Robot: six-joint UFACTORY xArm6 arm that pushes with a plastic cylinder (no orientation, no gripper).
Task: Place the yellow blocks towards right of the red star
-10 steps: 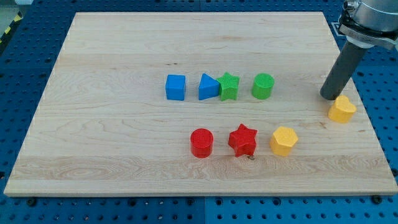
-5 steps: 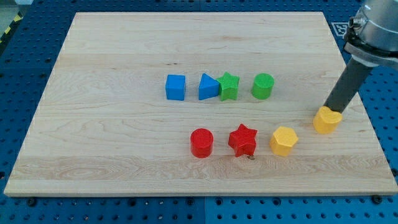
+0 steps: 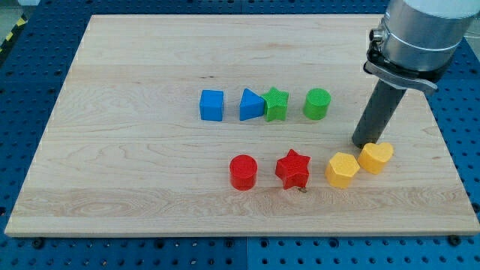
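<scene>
The red star [image 3: 292, 168] lies at the view's lower middle of the wooden board [image 3: 135, 172]. A yellow hexagon block [image 3: 342, 169] sits just to its right. A yellow heart-shaped block [image 3: 375, 157] touches the hexagon's right side. My tip [image 3: 365, 142] stands just above and left of the yellow heart, touching or nearly touching its upper edge.
A red cylinder [image 3: 243, 172] lies left of the red star. Higher up, a row holds a blue cube [image 3: 212, 105], a blue triangle [image 3: 251, 105], a green star [image 3: 276, 104] and a green cylinder [image 3: 316, 103]. The board's right edge is near the heart.
My tip has moved left and down the view. The yellow heart has slid with it from near the board's right edge to beside the yellow hexagon.
</scene>
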